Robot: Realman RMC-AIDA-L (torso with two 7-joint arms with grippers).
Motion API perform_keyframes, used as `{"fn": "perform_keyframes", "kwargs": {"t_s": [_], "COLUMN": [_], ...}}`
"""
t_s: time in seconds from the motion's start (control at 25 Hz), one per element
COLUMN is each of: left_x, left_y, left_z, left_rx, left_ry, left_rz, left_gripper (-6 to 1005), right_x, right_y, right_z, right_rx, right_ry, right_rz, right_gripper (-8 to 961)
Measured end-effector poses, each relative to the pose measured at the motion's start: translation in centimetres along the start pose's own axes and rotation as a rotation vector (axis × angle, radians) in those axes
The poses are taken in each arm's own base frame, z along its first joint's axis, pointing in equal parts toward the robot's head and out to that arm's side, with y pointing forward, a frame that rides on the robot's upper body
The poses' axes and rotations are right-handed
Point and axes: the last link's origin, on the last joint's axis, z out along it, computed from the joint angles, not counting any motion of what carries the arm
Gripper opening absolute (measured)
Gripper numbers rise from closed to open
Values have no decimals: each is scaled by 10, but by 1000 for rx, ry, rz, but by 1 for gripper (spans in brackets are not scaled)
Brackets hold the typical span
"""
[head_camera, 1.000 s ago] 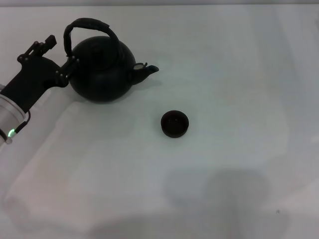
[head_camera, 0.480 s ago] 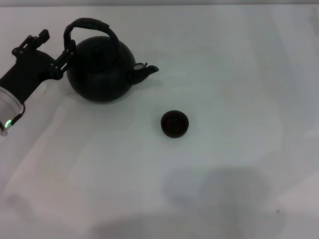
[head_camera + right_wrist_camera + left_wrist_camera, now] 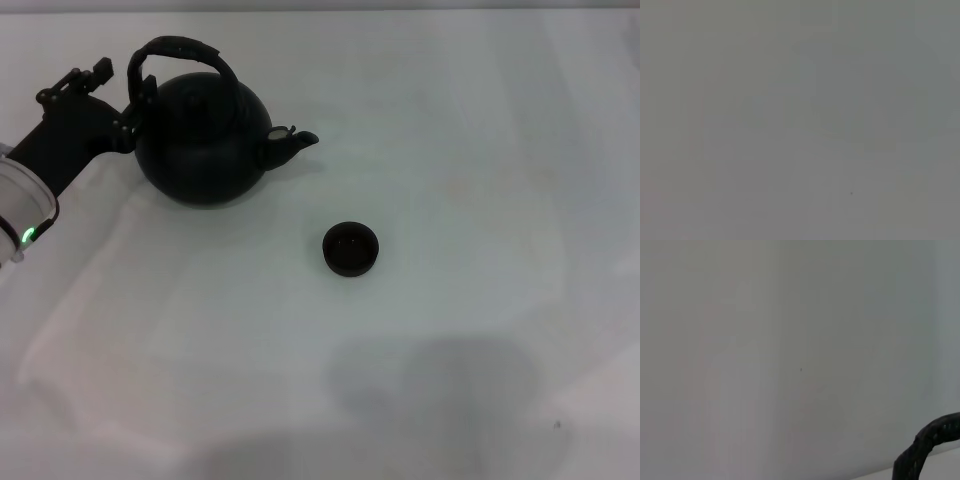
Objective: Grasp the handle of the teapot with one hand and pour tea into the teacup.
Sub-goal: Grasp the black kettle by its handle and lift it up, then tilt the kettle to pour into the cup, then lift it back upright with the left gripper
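Observation:
The matte-black teapot (image 3: 205, 140) stands upright at the back left of the white table, its spout (image 3: 298, 141) pointing right. Its arched black handle (image 3: 180, 48) stands over the lid; a piece of the hoop shows in the left wrist view (image 3: 925, 445). The small dark teacup (image 3: 350, 248) sits in front and to the right of the pot, apart from it. My left gripper (image 3: 118, 92) is open at the teapot's left side, level with the handle's left foot, with the handle's left end between its fingers. One finger (image 3: 135, 108) lies close against the pot. The right gripper is out of view.
The white table (image 3: 470, 180) stretches to the right and front of the cup. A soft shadow (image 3: 430, 385) lies on it near the front. The right wrist view shows only plain grey surface.
My left gripper has sunk slightly and shifted a little sideways beside the teapot. Teapot and cup have not moved.

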Motion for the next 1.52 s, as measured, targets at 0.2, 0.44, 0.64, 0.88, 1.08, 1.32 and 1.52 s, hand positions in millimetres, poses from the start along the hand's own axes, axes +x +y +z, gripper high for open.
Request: {"fn": "perform_keyframes", "kwargs": {"t_s": [0.2, 0.44, 0.64, 0.88, 1.08, 1.32, 1.52], "left_x": [1, 2, 4, 14, 29, 38, 39], "left_y": [1, 1, -2, -3, 4, 22, 28], "left_z": [2, 3, 3, 7, 16, 28, 32], "left_rx": [-3, -1, 18, 27, -35, -139, -182], "left_ry": [-1, 3, 17, 73, 135, 148, 147], "left_rz": [-2, 1, -10, -19, 37, 148, 205], "left_gripper": [434, 244, 171, 97, 98, 98, 98], "right_x": [-1, 0, 1, 1, 1, 1, 0], "right_y": [-1, 0, 0, 0, 0, -4, -10], "right_z": [4, 6, 6, 6, 6, 5, 3], "right_rx": [5, 7, 7, 7, 8, 35, 56], "right_ry": [11, 25, 28, 29, 30, 24, 19], "right_rz": [-6, -6, -6, -5, -5, 13, 13], "right_gripper": [829, 829, 829, 829, 829, 829, 829]}}
